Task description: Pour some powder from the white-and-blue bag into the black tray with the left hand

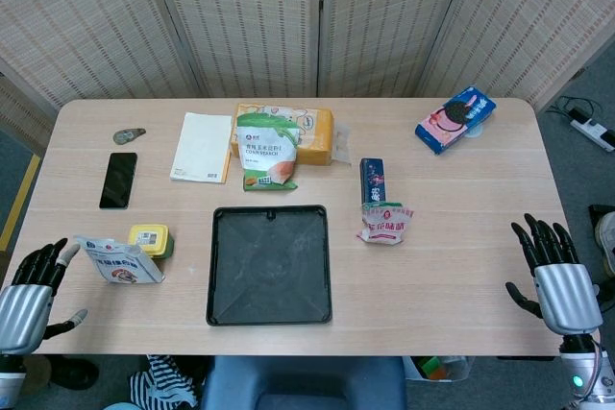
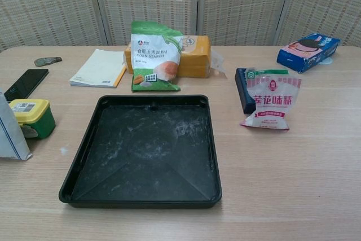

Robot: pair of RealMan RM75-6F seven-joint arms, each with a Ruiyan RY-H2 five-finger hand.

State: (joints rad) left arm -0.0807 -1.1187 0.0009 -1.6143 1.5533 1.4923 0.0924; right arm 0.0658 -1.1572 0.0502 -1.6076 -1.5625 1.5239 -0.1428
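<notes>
The white-and-blue bag [image 1: 120,261] stands upright near the table's front left edge; only its edge [image 2: 11,131] shows at the left border of the chest view. The black tray [image 1: 269,266] lies at the front middle, right of the bag, with a faint dusting of powder on its floor [image 2: 146,145]. My left hand [image 1: 29,300] hovers at the front left corner, just left of the bag and apart from it, fingers spread and holding nothing. My right hand [image 1: 553,271] stays at the front right edge, fingers apart and empty. Neither hand shows in the chest view.
A yellow-lidded green tub [image 1: 151,239] sits right behind the bag. Behind the tray stand a corn starch bag [image 1: 264,151] and an orange box [image 1: 312,132]. A notebook [image 1: 202,146], phone [image 1: 118,180], pink-and-white bag [image 1: 386,223] and cookie pack [image 1: 455,119] lie around.
</notes>
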